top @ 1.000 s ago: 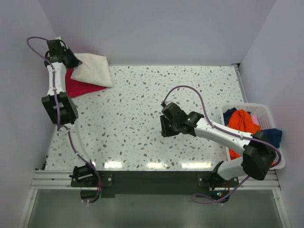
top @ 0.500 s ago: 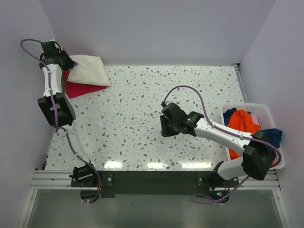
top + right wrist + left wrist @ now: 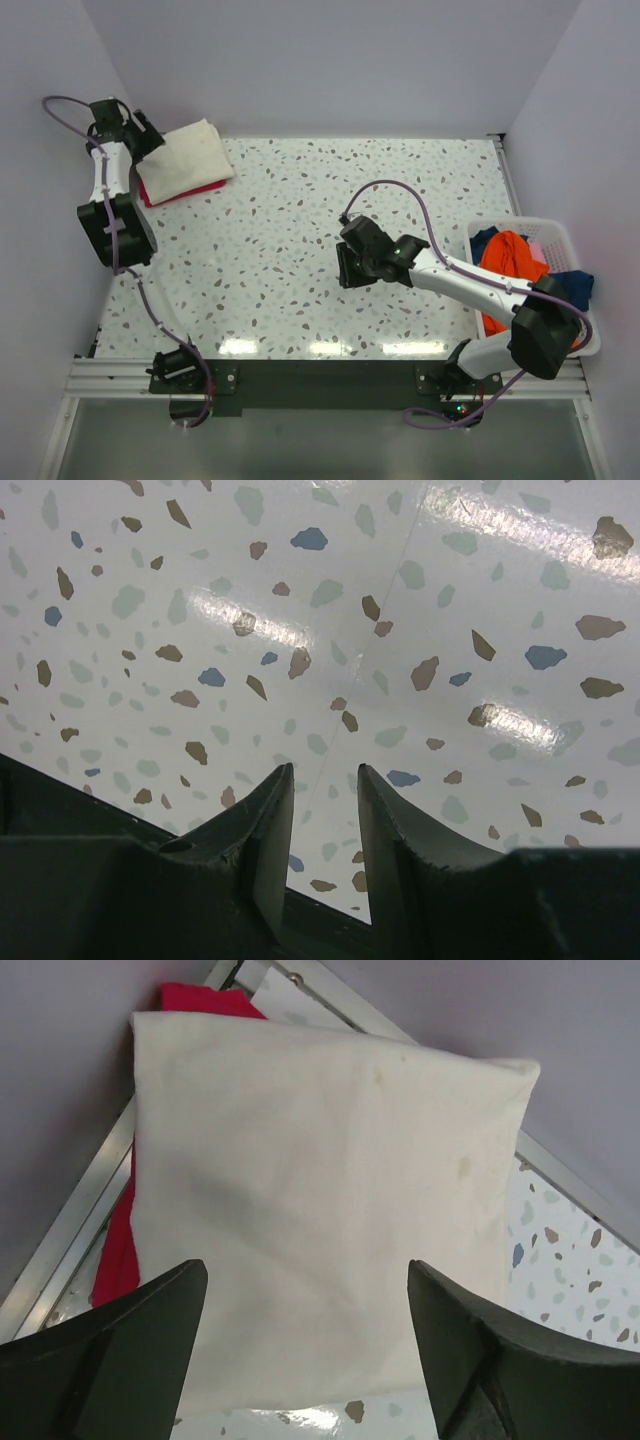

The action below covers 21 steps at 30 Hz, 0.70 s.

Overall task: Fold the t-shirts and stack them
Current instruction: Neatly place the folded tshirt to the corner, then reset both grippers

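— How are the t-shirts looking?

— The cream t-shirt (image 3: 185, 155) is lying folded into a neat rectangle at the far-left corner of the table (image 3: 300, 220). It is sitting on top of the red t-shirt (image 3: 190, 189). In the left wrist view the cream t-shirt (image 3: 320, 1210) is showing a smooth, flat top with a few faint marks, and the red t-shirt (image 3: 115, 1250) is peeking out along 1 edge and at the far corner.

— And the others?

— The orange t-shirt (image 3: 510, 255) and the blue t-shirt (image 3: 575, 285) are lying bunched in the white basket (image 3: 570, 232) at the table's right edge.

— What is the left claw (image 3: 143, 140) doing?

— It is hovering at the corner end of the cream t-shirt. From its own camera the left claw (image 3: 302, 1290) is standing wide apart, with 1 finger showing on each side over the cloth. It is gripping nothing, and I cannot tell whether the tips are touching the fabric.

— And the right claw (image 3: 345, 268)?

— It is hanging over the bare middle of the table, well apart from every t-shirt. The right claw (image 3: 322, 770) is leaving only a narrow slit between its 2 tips. It is holding nothing, with just the speckled table showing through the slit.
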### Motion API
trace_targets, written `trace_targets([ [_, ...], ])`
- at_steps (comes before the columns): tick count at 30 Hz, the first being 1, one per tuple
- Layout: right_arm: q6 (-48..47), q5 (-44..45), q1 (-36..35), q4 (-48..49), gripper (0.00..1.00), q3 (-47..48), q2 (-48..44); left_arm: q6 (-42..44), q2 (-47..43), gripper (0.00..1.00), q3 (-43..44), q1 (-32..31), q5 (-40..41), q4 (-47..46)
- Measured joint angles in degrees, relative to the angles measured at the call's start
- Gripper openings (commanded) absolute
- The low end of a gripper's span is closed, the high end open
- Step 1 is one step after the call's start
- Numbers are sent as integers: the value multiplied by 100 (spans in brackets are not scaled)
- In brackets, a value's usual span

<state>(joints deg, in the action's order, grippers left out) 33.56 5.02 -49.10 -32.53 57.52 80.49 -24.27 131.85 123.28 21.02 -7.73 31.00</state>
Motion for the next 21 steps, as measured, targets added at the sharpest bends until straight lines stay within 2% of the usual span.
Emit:
trace_targets([
  [3,2,4,0,0,39,0,0,-17,-173,89,-382,2,120,-109],
  [8,2,44,0,0,41,0,-46,-20,-479,90,-538,-28,234,-164],
  [13,-20,155,0,2,42,0,-240,-39,-1198,90,-1121,-186,400,-363],
  [21,-74,304,11,37,42,0,-389,-210,-3171,90,-3552,-1047,601,-916],
])
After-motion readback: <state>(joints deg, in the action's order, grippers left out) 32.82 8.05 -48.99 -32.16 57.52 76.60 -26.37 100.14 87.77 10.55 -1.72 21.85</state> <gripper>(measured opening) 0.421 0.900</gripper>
